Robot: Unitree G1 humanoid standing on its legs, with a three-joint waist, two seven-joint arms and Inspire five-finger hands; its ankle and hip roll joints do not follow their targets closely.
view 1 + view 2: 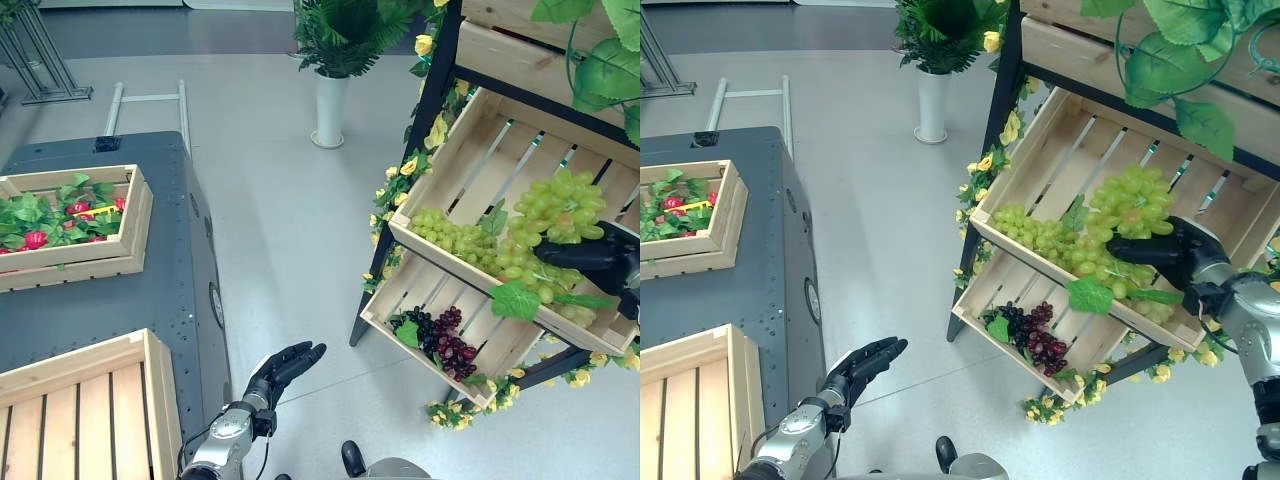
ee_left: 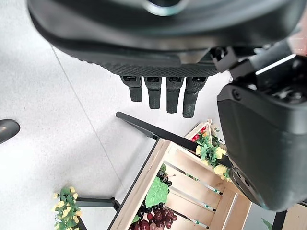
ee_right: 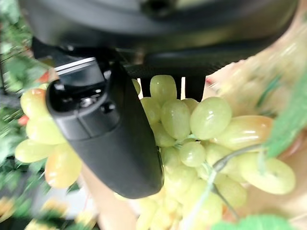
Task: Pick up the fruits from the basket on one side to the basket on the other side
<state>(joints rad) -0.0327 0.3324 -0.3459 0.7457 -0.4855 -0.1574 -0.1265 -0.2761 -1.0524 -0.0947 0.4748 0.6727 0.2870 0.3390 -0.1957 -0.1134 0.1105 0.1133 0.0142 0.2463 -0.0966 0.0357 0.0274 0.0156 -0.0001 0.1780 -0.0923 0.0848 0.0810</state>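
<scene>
R hand (image 1: 1160, 252) curled round green grapes (image 1: 1132, 200) in upper crate (image 1: 1040, 150), prob to set bunch down. L hand (image 1: 282, 368) relaxed, fingers straight, idle.

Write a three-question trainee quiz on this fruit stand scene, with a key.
1. True or false: the left hand holds a bunch of grapes.
2. Which crate holds the dark grapes? A) upper crate B) lower crate C) crate on the grey table
3. Fill in: the right hand is at the ___ grapes in the upper crate.

Key: 1 false, it hangs open over the floor. 2 B. 3 green.
</scene>
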